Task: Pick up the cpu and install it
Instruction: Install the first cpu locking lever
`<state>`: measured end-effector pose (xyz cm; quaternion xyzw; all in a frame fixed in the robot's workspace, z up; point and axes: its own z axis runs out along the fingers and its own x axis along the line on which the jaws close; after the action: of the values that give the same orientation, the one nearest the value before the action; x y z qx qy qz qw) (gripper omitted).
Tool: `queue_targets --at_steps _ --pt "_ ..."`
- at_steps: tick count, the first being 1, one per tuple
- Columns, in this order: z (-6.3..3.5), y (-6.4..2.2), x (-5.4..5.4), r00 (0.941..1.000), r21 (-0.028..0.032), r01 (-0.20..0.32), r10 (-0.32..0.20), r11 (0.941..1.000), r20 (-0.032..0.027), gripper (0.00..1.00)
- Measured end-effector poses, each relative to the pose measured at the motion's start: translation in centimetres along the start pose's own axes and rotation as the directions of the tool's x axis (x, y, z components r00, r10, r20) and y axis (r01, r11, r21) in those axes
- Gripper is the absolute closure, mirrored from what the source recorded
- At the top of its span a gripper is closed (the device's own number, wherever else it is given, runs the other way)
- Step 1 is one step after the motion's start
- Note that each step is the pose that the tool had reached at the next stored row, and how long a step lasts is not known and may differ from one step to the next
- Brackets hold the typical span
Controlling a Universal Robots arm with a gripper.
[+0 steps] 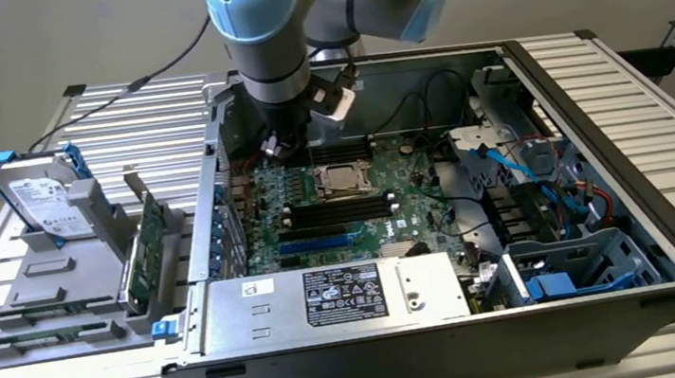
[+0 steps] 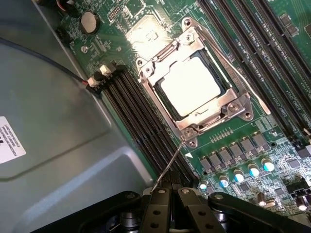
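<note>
The cpu (image 2: 190,87), a flat square chip with a dull silver top and thin dark rim, sits in the motherboard socket frame (image 2: 243,104). The jaws are together near one socket corner, the thin lever wire (image 2: 167,165) reaching their tips. Memory slots (image 2: 141,126) and a grey case panel (image 2: 58,121) crowd that side.

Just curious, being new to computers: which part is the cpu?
Inside the open black computer case, find the green circuit board. The cpu, a small flat square chip with a dull silver top, lies framed by a steel bracket, unlike the long black slots alongside.
</note>
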<state>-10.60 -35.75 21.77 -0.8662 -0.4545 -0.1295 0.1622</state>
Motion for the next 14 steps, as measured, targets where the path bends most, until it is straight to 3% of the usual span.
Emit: queue_targets --at_steps 8,12,14 --pt "0.07 0.78 0.52 1.0000 -0.0036 -0.010 0.010 0.9999 -0.0024 0.89" --pt "0.08 0.73 0.49 0.9993 -0.0142 -0.036 0.036 0.9992 -0.0074 0.89" --pt "0.07 0.82 0.54 0.9991 -0.0164 -0.042 0.042 0.9990 -0.0083 0.89"
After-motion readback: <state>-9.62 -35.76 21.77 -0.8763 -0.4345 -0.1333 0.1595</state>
